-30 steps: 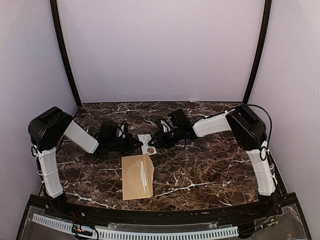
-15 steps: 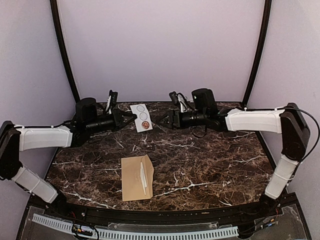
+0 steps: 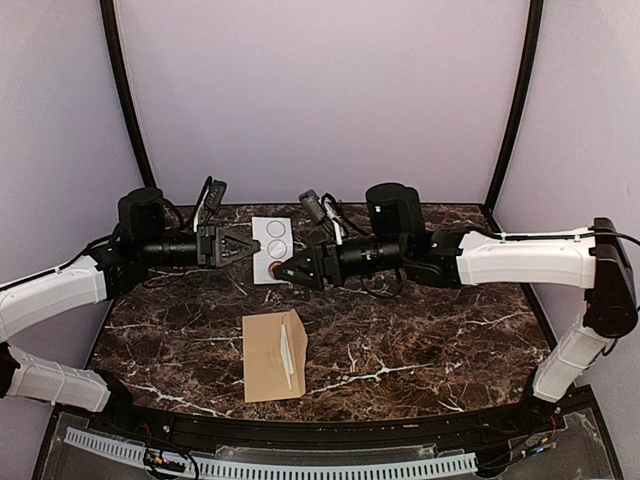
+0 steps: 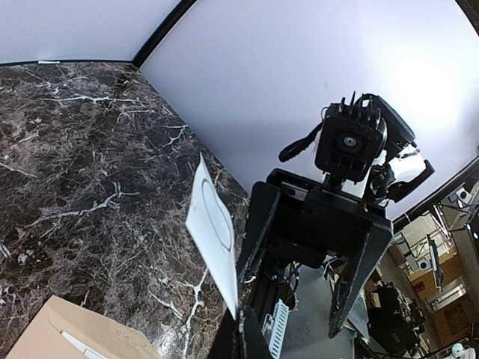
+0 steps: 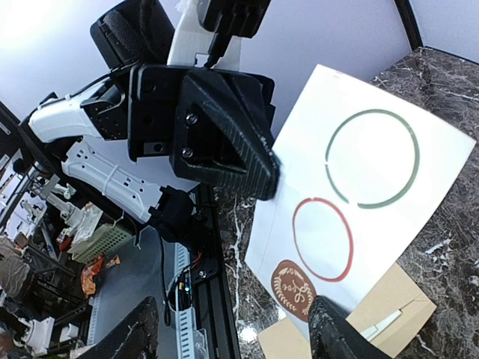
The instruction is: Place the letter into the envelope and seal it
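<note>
Left gripper (image 3: 246, 247) pinches the left edge of the white sticker card (image 3: 273, 240) and holds it above the table (image 3: 430, 320). Right gripper (image 3: 284, 272), its fingers (image 5: 337, 340) spread apart, is at the lower edge of the card. The envelope (image 3: 274, 355) lies flat on the table, nearer the arm bases.

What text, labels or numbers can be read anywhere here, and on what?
No legible text in any view.
The card: only a green ring and a red ring, no words.
The seal sticker on the card: a wreath emblem with a mark inside, too small to read.
The envelope: blank.
Background clutter in the wrist views: too blurred to read.
</note>
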Controlling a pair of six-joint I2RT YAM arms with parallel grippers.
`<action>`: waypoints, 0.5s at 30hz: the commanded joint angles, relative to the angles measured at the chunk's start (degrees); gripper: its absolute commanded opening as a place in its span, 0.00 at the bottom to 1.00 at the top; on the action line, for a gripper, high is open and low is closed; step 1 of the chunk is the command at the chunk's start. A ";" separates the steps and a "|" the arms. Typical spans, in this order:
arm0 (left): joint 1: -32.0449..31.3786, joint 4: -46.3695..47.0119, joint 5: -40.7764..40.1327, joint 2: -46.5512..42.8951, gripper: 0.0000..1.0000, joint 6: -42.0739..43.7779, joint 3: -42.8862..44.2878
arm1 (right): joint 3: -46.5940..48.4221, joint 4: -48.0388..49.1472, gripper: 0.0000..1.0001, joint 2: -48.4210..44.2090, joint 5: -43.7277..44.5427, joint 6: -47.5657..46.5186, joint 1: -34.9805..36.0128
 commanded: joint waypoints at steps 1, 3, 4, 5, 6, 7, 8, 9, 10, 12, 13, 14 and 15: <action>-0.12 -1.29 4.79 -2.67 0.00 1.65 0.84 | 2.30 3.87 0.63 1.52 1.23 1.33 0.94; -0.12 -1.06 5.41 -3.24 0.00 1.57 0.74 | 1.84 4.17 0.63 1.56 2.14 1.96 1.01; -0.14 -1.04 5.69 -3.65 0.00 1.51 0.68 | 1.58 4.15 0.63 1.49 2.73 2.24 1.01; -0.10 -1.10 5.74 -3.83 0.00 1.46 0.64 | 1.32 4.14 0.63 1.23 3.15 2.37 1.03; -0.13 -1.36 5.73 -4.08 0.00 1.54 0.59 | 0.98 4.14 0.64 0.99 3.67 2.52 1.03; -0.14 -1.56 5.67 -4.22 0.00 1.69 0.50 | 0.64 4.20 0.65 0.68 4.13 2.61 1.08; -0.15 -1.71 5.69 -4.51 0.00 1.66 0.43 | 0.28 4.36 0.65 0.42 4.43 2.72 1.00; -0.16 -1.70 5.74 -4.66 0.00 1.54 0.29 | 0.02 4.39 0.66 0.15 4.78 2.86 1.01; -0.12 -1.44 5.71 -4.99 0.00 1.41 0.24 | -0.20 4.59 0.66 -0.11 5.00 2.89 1.03; -0.11 -0.46 5.67 -5.51 0.00 0.46 -0.22 | -0.75 5.02 0.66 -0.49 5.31 2.73 1.09; -0.15 -0.02 6.04 -5.80 0.00 -0.29 -0.60 | -0.91 5.01 0.66 -0.59 5.52 2.61 1.07; -0.12 0.78 6.13 -5.92 0.00 -0.61 -0.73 | -0.96 5.00 0.67 -0.51 5.59 2.54 1.07; -0.09 1.00 6.20 -6.12 0.00 -1.11 -1.01 | -0.98 5.01 0.67 -0.43 5.49 2.49 1.12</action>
